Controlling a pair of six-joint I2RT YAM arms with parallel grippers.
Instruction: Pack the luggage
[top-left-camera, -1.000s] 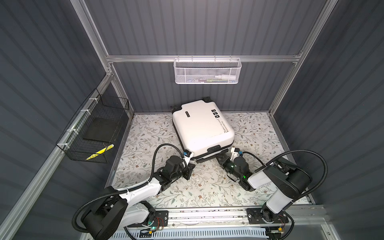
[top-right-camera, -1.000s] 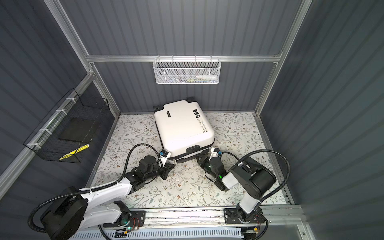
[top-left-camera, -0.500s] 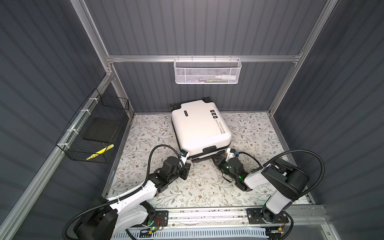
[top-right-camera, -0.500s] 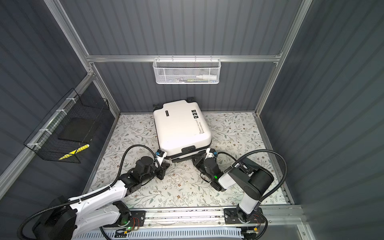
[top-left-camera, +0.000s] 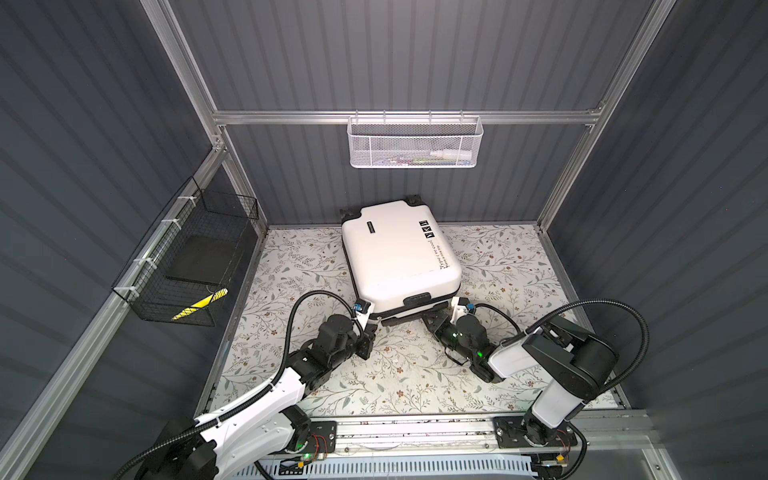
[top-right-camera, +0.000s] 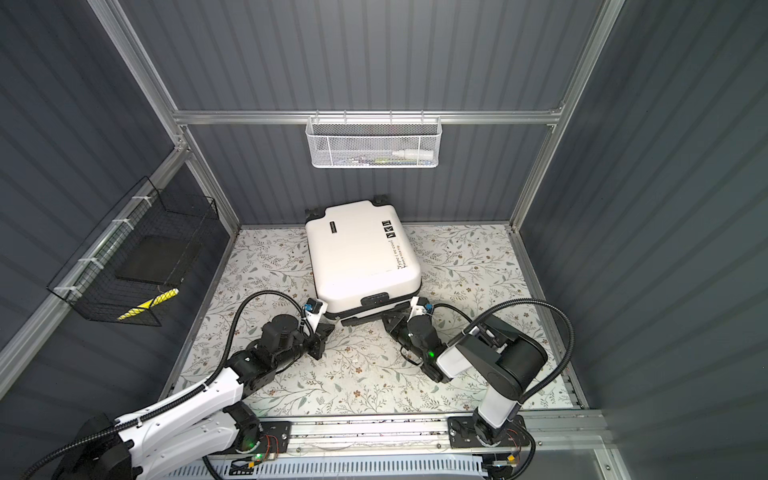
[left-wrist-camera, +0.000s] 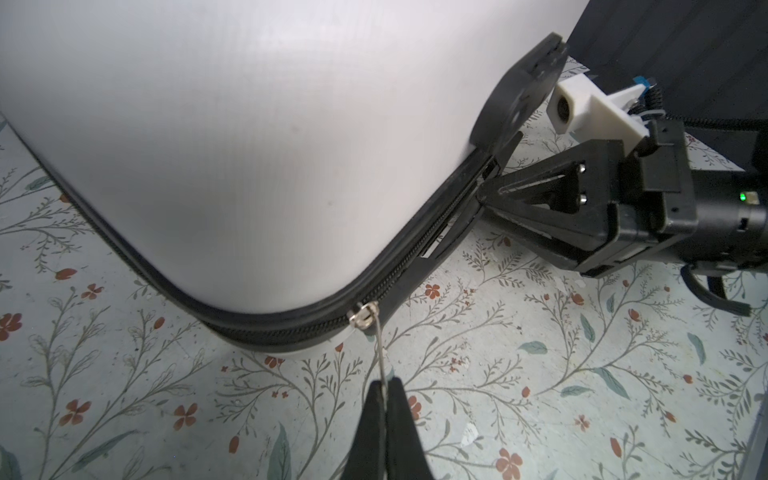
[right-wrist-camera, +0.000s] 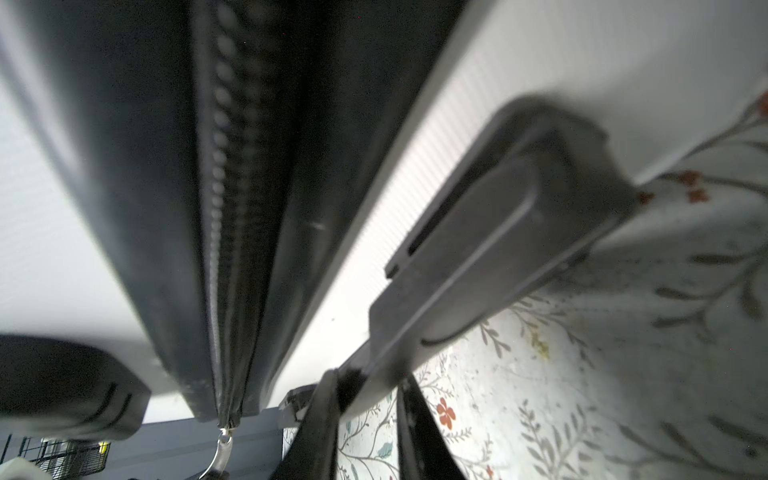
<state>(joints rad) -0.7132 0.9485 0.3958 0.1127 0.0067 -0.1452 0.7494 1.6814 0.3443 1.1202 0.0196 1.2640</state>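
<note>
- The left arm (top-left-camera: 257, 405) starts from its base at 7 o'clock. It stretches low and almost straight over the floral tabletop (top-left-camera: 415, 382), wrist aimed toward 1 o'clock.
- The left gripper (left-wrist-camera: 386, 392) sits at the 7 o'clock corner of the luggage (top-left-camera: 399, 253). Its jaws are pressed together on the thin metal zipper pull (left-wrist-camera: 380, 349), which runs taut to the slider (left-wrist-camera: 363, 314) on the black zip.
- The right arm (top-left-camera: 569, 365) rises from its base at 5 o'clock and folds at the elbow. Its forearm slopes down toward 10 o'clock.
- The right gripper (right-wrist-camera: 369, 386) is at the luggage's 5 o'clock corner. Its jaws stand a little apart, either side of the end of the black handle (right-wrist-camera: 490, 249). Whether they pinch it cannot be told.
- The luggage lies flat, lid up, at 12 o'clock on the tabletop. Its wheels (top-left-camera: 345, 215) are toward the back wall and its handle end toward the arms.
- Counted: two arms, two grippers and one piece of luggage. Two wheels show in both top views. The shell bears three black icons (top-left-camera: 427, 230). One zipper pull is seen.
- Two baskets: one white mesh basket (top-left-camera: 415, 143) at 12 o'clock, one black wire basket (top-left-camera: 187, 266) at 9 o'clock.
</note>
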